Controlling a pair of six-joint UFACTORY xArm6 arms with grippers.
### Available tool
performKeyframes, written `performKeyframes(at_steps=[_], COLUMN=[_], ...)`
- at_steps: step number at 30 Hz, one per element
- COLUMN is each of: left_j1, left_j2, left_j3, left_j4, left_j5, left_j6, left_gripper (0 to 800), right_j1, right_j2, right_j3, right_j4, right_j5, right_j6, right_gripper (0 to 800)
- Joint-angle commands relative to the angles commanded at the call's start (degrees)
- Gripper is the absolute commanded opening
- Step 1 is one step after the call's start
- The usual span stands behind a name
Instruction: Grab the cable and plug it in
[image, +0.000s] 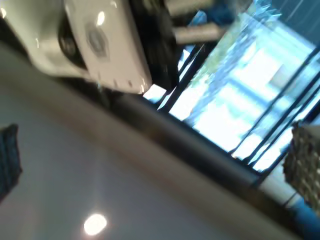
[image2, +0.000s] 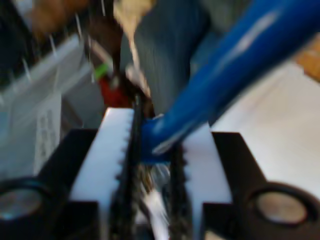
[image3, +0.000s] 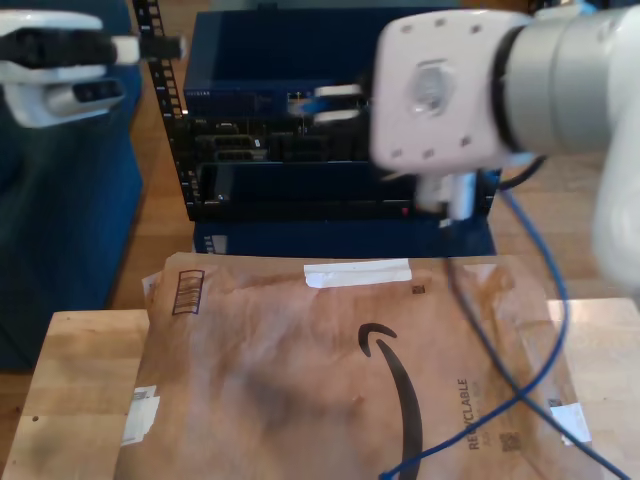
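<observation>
The blue cable (image2: 235, 55) runs out from between the white toothed fingers (image2: 110, 150) of my second gripper (image2: 155, 135), which is shut on its end. In the exterior view my second gripper (image3: 335, 103) holds that blue end right at the front of the black rack (image3: 300, 190). From there the cable (image3: 545, 270) hangs down on the exterior view's right and crosses the brown package. Whether the plug sits in a port is hidden. Another arm's gripper (image3: 70, 62) hovers at the exterior view's upper left, away from the cable. The first wrist view is blurred.
A large brown paper package (image3: 300, 360) lies on the wooden table (image3: 70, 370) in front of the rack. A blue cabinet (image3: 60, 200) stands at the exterior view's left. The bulky white arm joint (image3: 440, 90) blocks part of the rack.
</observation>
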Motion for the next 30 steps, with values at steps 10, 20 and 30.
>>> performKeyframes(at_steps=[10, 20, 30], left_j1=[4.0, 12.2, 19.3], left_j2=[0.1, -0.3, -8.3], left_j3=[-7.7, -7.4, 10.5], left_j4=[36.0, 60.1, 75.4], left_j5=[-1.6, -1.6, -8.0], left_j6=[13.9, 33.9, 48.6], left_gripper=[798, 799, 799], right_j1=[-14.2, -17.8, -17.7], right_j2=[6.1, 11.2, 14.6], right_j3=[-0.2, 0.2, -0.4], right_j4=[-1.3, -12.0, -20.7], right_j5=[11.1, 17.1, 20.9], right_j6=[0.1, 2.0, 9.0], right_gripper=[0, 0, 0])
